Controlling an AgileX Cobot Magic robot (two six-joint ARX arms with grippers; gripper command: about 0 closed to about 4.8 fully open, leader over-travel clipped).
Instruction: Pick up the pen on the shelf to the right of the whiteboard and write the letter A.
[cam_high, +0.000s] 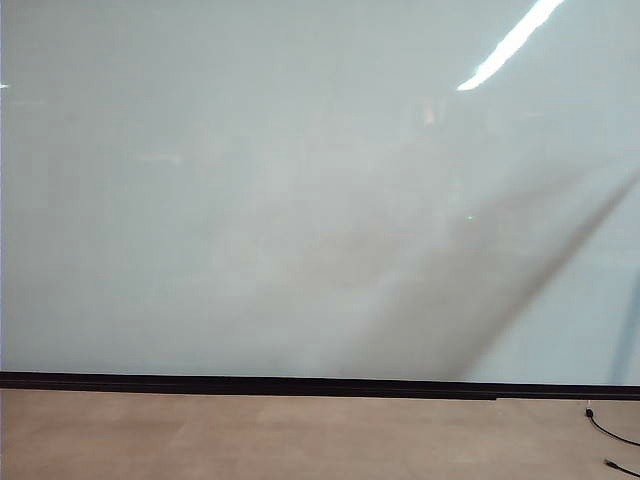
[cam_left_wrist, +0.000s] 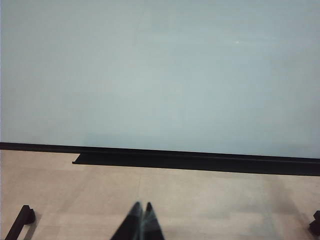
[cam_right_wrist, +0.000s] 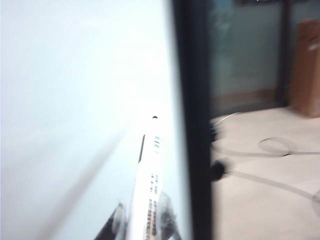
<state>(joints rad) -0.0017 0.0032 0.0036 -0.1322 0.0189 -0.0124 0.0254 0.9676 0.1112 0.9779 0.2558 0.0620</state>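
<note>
Lab or office-type test space, by the look: a big glossy whiteboard (cam_high: 300, 200) w/ black lower strip fills the wall, tan floor (cam_high: 250, 435) below, loose cables (cam_right_wrist: 270, 150) trailing, a brown cardboard box (cam_right_wrist: 306, 67) by glass panels.

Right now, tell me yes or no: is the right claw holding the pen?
Yes, the right claw grips the pen, tip toward the whiteboard.

Pen (cam_right_wrist: 150, 185) blurred, lettering unreadable; right gripper (cam_right_wrist: 142, 220) cut off by edge.
</note>
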